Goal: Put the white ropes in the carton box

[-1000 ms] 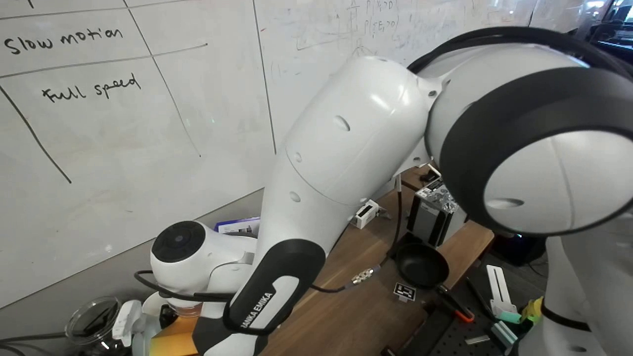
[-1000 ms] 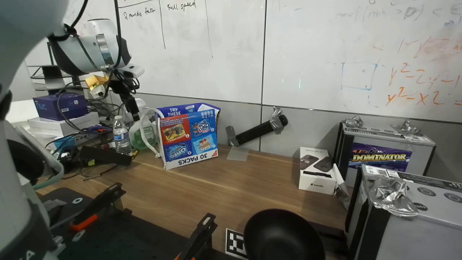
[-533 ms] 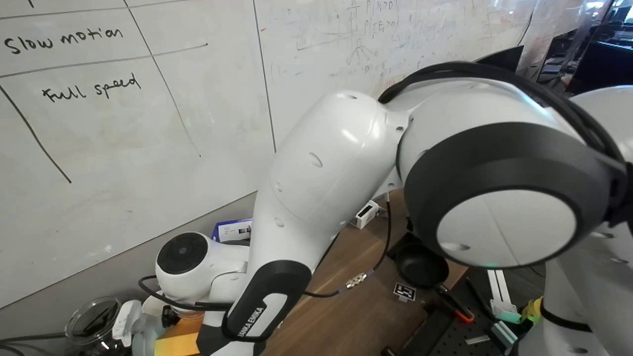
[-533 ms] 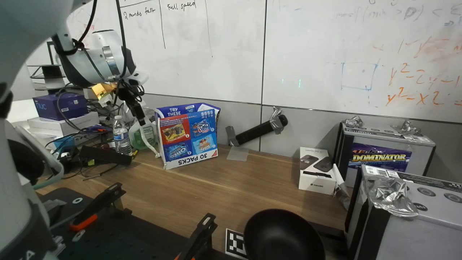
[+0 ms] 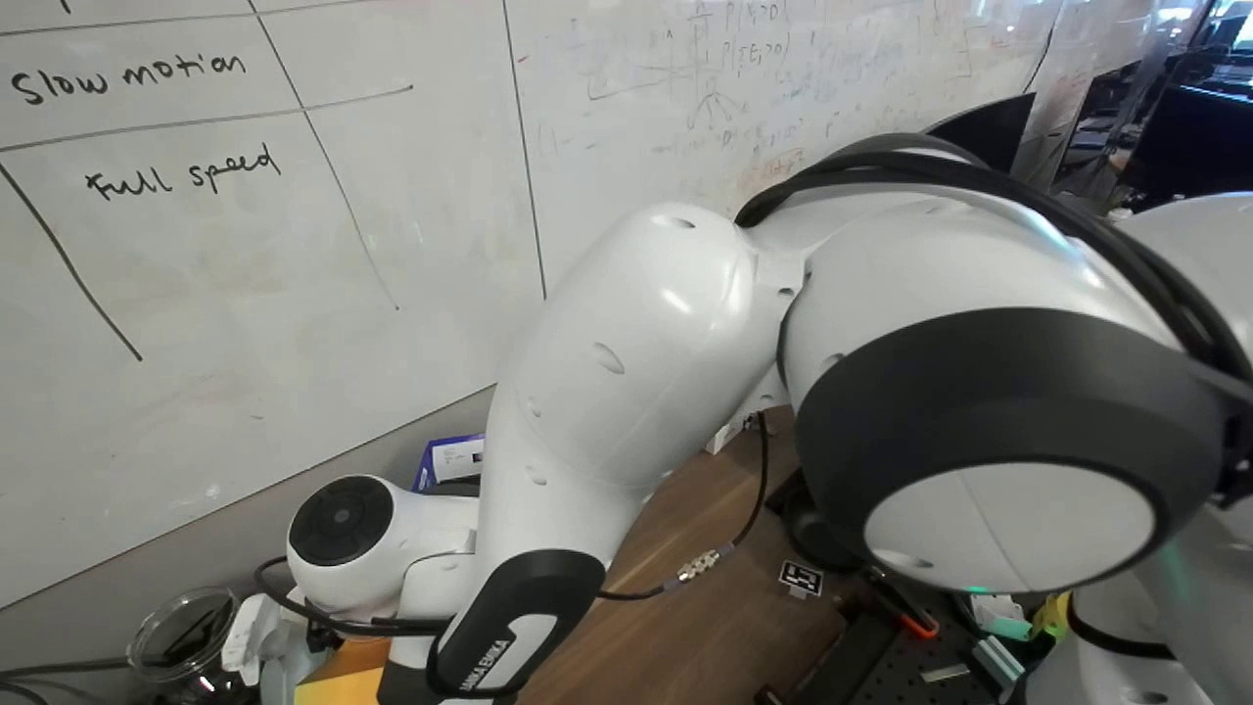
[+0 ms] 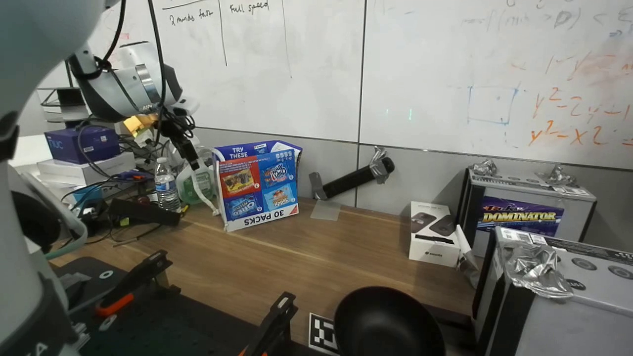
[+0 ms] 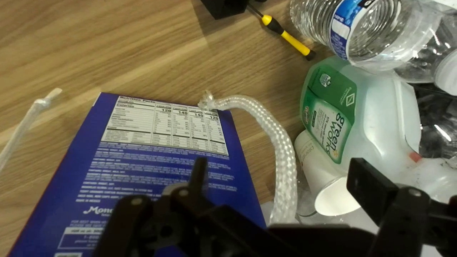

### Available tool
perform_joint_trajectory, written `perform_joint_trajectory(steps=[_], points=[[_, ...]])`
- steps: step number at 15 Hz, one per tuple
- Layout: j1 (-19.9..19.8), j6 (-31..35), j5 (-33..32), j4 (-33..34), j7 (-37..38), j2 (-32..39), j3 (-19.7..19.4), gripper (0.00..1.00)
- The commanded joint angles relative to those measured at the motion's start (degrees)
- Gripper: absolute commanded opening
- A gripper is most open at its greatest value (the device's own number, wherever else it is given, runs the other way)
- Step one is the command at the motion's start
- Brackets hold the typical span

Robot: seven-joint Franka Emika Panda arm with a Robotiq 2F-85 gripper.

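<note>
The carton box (image 6: 257, 190) stands upright on the table near the whiteboard wall. Its blue side (image 7: 157, 171) fills the lower left of the wrist view. A thick white braided rope (image 7: 284, 167) bends along the box's side, with its knotted end at the box's far edge. It also hangs at the box's left in an exterior view (image 6: 198, 187). Another white rope end (image 7: 26, 119) shows left of the box. My gripper (image 7: 282, 173) is open; the rope runs between its spread fingers, apparently untouched. In an exterior view the gripper (image 6: 192, 159) is just above the rope, beside the box.
A green-labelled jug (image 7: 367, 114), a white paper cup (image 7: 328, 178) and a water bottle (image 6: 167, 185) crowd the gripper's other side. A yellow screwdriver (image 7: 289, 37) lies behind. A black pan (image 6: 388, 324) and a white box (image 6: 434, 232) stand farther right.
The arm has come down, and the gripper has moved down and right toward the box, now covering the rope's upper loop. In the last half second it has shifted only slightly.
</note>
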Motion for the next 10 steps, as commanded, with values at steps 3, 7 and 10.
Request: perform_joint_trajectory(steps=[3, 7, 10], points=[[3.69, 1.99, -0.50, 1.22, 1.56, 1.23, -4.61, 1.00], [4.95, 2.71, -0.49, 1.67, 1.33, 2.57, -6.74, 1.00], [5.20, 2.95, 0.10, 2.01, 0.88, 3.45, -7.42, 1.00]])
